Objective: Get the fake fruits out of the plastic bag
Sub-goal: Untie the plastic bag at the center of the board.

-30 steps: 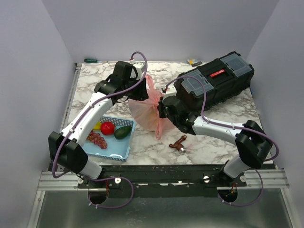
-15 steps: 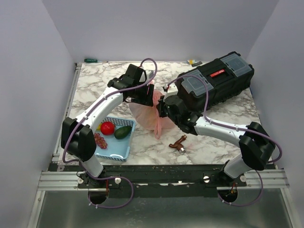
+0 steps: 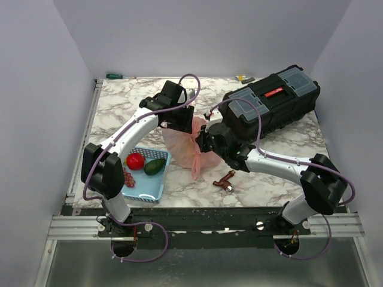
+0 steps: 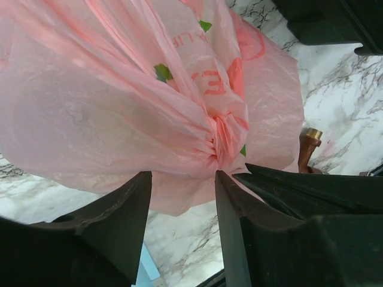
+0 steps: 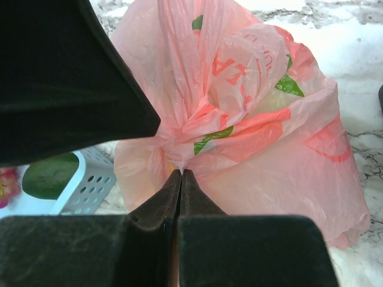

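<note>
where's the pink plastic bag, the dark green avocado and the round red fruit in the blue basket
translucent pink plastic bag [image 3: 181, 145], top external view, on its bulging body
dark green avocado [image 3: 155, 166], top external view, middle of its skin
round red plastic fruit [image 3: 135, 161], top external view, centre of its glossy top

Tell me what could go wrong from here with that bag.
1. The right fingers are shut on only a thin twist of the bag; the film may tear or slip out under pull.
2. The bag's mouth is bunched tight, and the open left fingers are lined up on that same bunch; closing there might tighten it rather than open it.
3. The basket sits right beside the bag; a tug could knock it.
</note>
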You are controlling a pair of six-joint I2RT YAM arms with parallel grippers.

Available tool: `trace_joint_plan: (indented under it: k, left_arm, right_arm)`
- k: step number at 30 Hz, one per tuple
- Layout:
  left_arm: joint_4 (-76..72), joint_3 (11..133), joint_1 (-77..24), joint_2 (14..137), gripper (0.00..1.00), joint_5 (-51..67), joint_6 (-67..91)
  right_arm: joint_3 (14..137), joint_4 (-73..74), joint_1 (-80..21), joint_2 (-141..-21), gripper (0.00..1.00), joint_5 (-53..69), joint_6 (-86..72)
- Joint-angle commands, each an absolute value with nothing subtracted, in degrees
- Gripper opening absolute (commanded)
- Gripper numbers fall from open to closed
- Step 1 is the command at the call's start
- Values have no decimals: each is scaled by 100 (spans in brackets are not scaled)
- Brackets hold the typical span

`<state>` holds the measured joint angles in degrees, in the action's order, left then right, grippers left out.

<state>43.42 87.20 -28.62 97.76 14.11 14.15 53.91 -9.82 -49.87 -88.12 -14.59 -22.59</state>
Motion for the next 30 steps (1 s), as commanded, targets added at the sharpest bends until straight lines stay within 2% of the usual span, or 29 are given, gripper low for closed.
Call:
trace_joint_plan:
  k: [1, 14, 16, 20, 26, 30]
  left_arm:
    - [4334, 8860, -2909, 9750, 45, 1302, 1354]
    - [4476, 9015, -3172, 10033, 50, 1385, 1358]
    - [4456, 8985, -3190, 10025, 45, 1316, 1337]
    - [4534, 9098, -3197, 10051, 22, 1301, 1298]
    - [4523, 9091, -3249, 9941, 2, 1162, 1222]
    - [4480, 9030, -3293, 9805, 0, 1195, 1216]
  right_arm:
    - [5201, -1054, -4958, -8575, 1, -1307, -2334]
    - [5208, -1076, -4957, -8549, 1, -1324, -2372]
    - [5263, -1003, -4962, -8569, 1, -1233, -2374]
    - [5233, -999, -4960, -8544, 1, -1189, -2354]
    - [5265, -855, -4961, -8526, 24, -1271, -2370]
    - [5247, -923, -4959, -8483, 36, -1448, -2554]
